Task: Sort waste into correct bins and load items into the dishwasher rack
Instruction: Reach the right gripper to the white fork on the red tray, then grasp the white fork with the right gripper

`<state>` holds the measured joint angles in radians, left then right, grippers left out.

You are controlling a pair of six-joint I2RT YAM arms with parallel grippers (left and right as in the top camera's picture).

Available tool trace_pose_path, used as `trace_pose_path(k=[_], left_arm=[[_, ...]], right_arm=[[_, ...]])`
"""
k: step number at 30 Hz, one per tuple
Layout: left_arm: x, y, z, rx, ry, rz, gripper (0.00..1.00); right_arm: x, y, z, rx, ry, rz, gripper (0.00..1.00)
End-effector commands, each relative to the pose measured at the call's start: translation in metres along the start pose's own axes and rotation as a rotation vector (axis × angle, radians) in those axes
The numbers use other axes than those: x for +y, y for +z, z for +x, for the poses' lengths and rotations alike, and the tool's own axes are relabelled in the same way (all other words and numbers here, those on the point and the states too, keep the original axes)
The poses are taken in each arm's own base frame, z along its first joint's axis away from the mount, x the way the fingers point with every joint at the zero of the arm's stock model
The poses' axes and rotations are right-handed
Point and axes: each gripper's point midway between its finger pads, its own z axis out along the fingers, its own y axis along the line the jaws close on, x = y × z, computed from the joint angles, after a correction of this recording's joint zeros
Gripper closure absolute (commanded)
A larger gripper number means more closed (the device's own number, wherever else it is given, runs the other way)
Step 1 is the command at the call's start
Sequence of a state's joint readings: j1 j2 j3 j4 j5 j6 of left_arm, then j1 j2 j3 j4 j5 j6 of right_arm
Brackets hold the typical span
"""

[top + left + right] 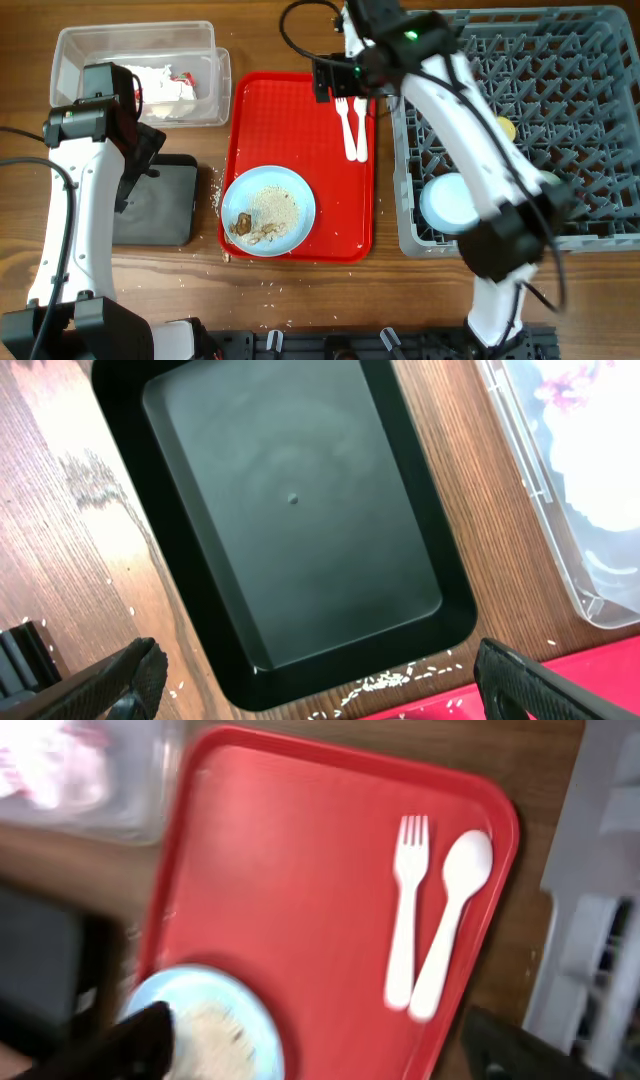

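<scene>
A red tray (300, 130) holds a white fork (347, 122) and white spoon (359, 128) at its far right, and a light blue plate (268, 211) with rice and brown scraps at its near end. My right gripper (340, 78) is open and empty above the tray's far end; its view shows the fork (407, 910), spoon (448, 920), plate (205, 1020) and tray (300, 870). My left gripper (140, 150) is open and empty above the black bin (290, 510). A grey dishwasher rack (520, 130) holds a light blue cup (448, 203).
A clear plastic bin (140, 70) with white waste sits at the far left, its edge in the left wrist view (560, 490). The black bin (160, 200) lies left of the tray. Rice grains (385, 682) are scattered on the wooden table by it. A yellow item (505, 128) is in the rack.
</scene>
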<state>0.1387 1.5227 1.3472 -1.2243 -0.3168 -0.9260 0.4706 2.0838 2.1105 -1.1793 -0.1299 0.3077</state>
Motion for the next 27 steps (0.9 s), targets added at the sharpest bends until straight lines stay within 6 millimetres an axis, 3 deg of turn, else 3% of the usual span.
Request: trace_pose_path(k=[1,7,14,21,27], left_arm=[[0.003,-0.004,-0.003,-0.015,-0.007,0.005,0.0],[0.003,-0.004,-0.003,-0.015,-0.007,0.005,0.0],[0.002,-0.003,-0.003,-0.015,-0.007,0.005,0.0],[0.002,-0.003,-0.003,-0.015,-0.007,0.005,0.0],[0.002,-0.003,-0.003,-0.015,-0.007,0.005,0.0]], right_arm=[[-0.018,0.053,-0.003,0.051,0.02,0.072,0.2],[-0.039,0.115,0.005,0.104,0.022,0.149,0.42],[-0.056,0.165,0.033,0.214,0.029,0.191,0.52],[-0.073,0.177,0.041,0.24,-0.017,0.265,0.53],[-0.078,0.179,0.057,0.302,-0.023,0.277,0.84]])
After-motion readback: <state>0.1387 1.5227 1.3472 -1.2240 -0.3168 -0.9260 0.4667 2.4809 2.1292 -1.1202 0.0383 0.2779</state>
